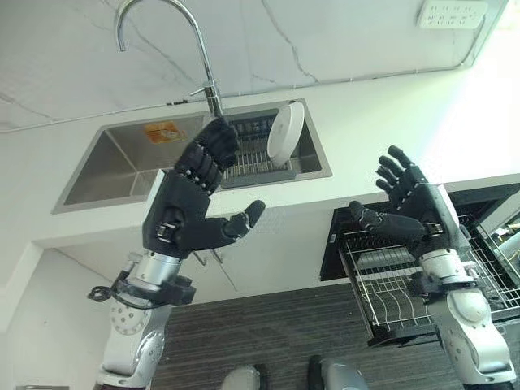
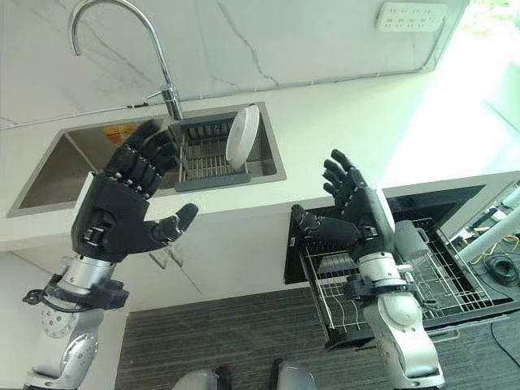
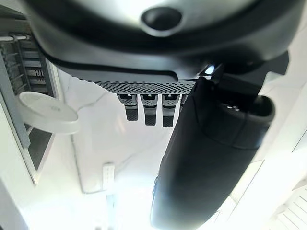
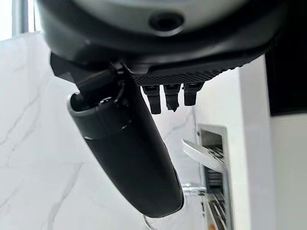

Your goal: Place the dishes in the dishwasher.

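Note:
A white plate (image 1: 286,132) stands on edge in a dark drying rack (image 1: 253,156) at the right end of the steel sink (image 1: 114,162); it also shows as the plate (image 3: 48,112) and the plate (image 4: 204,154) in the wrist views. My left hand (image 1: 188,213) is raised in front of the sink, fingers straight, thumb out, holding nothing. My right hand (image 1: 406,207) is held up open and empty over the pulled-out dishwasher rack (image 1: 382,284), well right of the plate.
A tall curved tap (image 1: 162,32) rises behind the sink. The white counter (image 1: 390,114) runs to the right above the open dishwasher (image 2: 382,219). A wall socket (image 1: 451,12) sits at the top right. Dark floor (image 1: 268,333) lies below.

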